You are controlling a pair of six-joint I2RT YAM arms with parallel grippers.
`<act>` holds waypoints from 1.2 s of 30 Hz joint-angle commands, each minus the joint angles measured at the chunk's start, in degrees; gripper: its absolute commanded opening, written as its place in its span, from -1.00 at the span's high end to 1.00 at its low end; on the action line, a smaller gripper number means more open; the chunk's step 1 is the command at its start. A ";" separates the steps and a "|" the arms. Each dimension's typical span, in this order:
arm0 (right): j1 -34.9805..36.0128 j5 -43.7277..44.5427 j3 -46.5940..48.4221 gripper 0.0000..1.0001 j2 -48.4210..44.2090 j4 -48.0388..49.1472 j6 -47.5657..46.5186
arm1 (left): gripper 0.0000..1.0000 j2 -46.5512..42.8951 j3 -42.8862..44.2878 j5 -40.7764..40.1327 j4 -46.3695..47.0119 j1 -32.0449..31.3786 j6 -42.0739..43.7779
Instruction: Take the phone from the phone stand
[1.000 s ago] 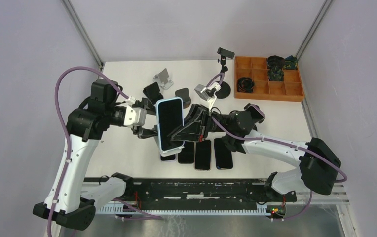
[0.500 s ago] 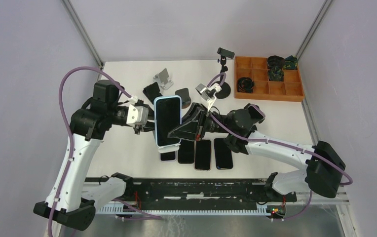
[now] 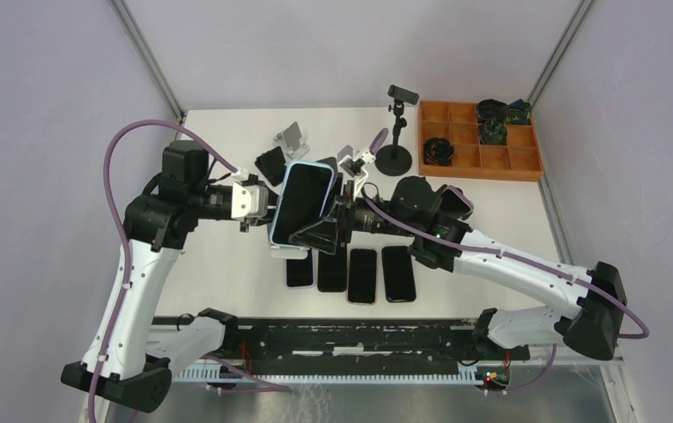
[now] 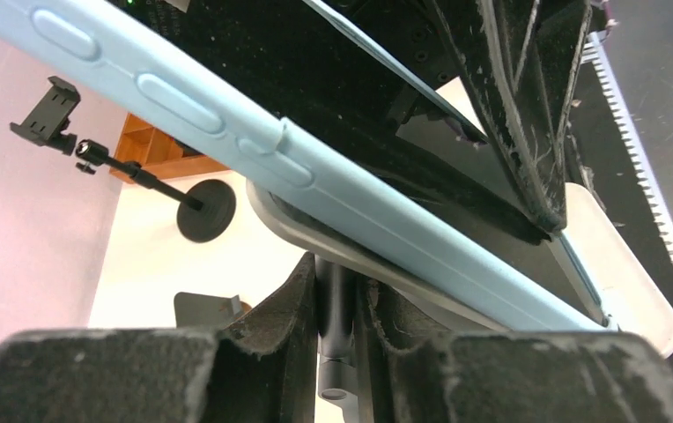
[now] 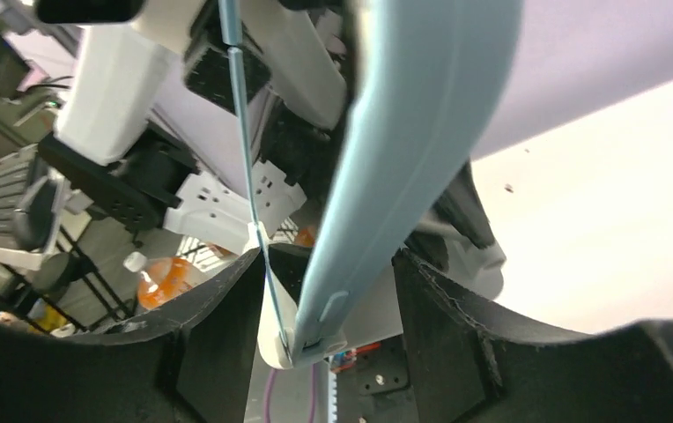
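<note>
The phone [image 3: 302,204], in a light blue case, sits on a white phone stand [image 3: 285,250], both held in the air above the table. My left gripper [image 3: 258,208] is shut on the stand's dark stem [image 4: 335,300], just under its grey plate [image 4: 315,240]. The phone's blue edge [image 4: 227,123] runs across above it. My right gripper [image 3: 320,231] straddles the phone's lower end, a finger on each side. In the right wrist view the phone [image 5: 403,159] stands between the fingers with its foot in the stand's lip [image 5: 298,350].
Several phones [image 3: 351,273] lie flat in a row below the held one. Other stands [image 3: 292,139] and a black tripod stand [image 3: 395,132] are behind. A wooden compartment tray [image 3: 478,145] sits at the back right. A rail runs along the near edge.
The phone and stand have shifted slightly toward the back of the table and tilted, the phone's top now leaning right. The right arm has reached further back with them.
</note>
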 commanded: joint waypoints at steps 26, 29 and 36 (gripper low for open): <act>-1.78 27.10 6.99 -0.06 -6.86 -5.10 -13.58 | 0.95 -2.09 1.55 12.54 -0.29 -1.59 -7.78; -1.83 27.09 6.96 0.18 -7.50 -5.09 -12.73 | 0.95 -1.97 1.16 11.93 -0.32 -1.59 -7.42; -2.22 27.06 6.99 0.09 -10.36 -6.84 -12.84 | 0.96 -1.98 0.95 11.05 -0.62 -1.59 -7.33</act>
